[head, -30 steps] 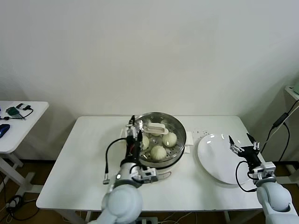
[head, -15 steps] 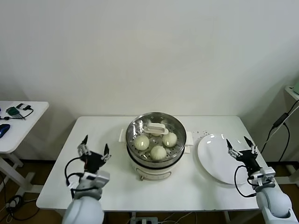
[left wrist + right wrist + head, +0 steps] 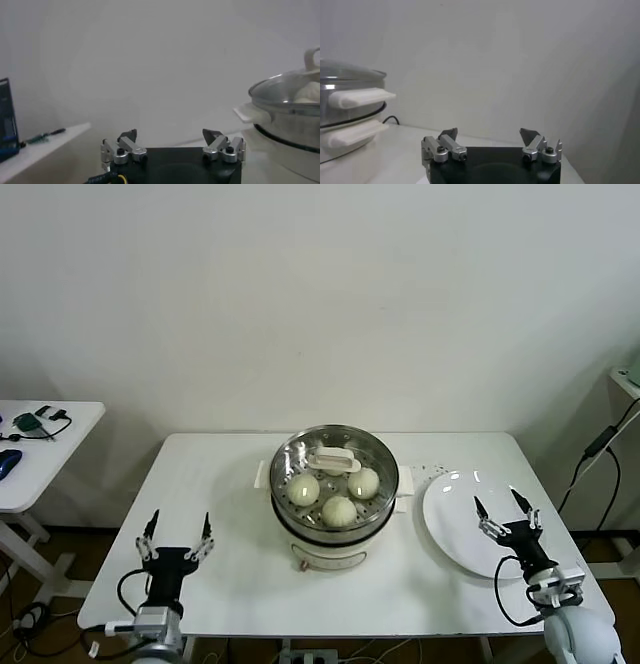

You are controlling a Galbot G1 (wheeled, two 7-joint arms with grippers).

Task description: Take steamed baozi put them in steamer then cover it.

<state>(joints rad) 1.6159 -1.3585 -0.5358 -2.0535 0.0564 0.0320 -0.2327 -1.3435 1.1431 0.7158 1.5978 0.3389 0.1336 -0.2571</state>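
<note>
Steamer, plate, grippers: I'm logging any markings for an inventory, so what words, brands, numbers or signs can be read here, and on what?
None can be read.
Steamer: a small mark low on its front, too small to read.
Cover, white plate: no marking visible.
Left gripper: faint lettering on its body, too blurred to read.

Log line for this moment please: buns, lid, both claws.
cream-white dough buns: inside steel steamer pot | clear glass lid: on pot | left claw: open, empty | right claw: open, above white plate

Fourth steamed baozi (image 3: 333,467) mostly hidden under cover (image 3: 334,471) handle. Steamer (image 3: 292,127) cut by left wrist view's edge, also by right wrist view's. Side table (image 3: 30,454) items too small to identify.
</note>
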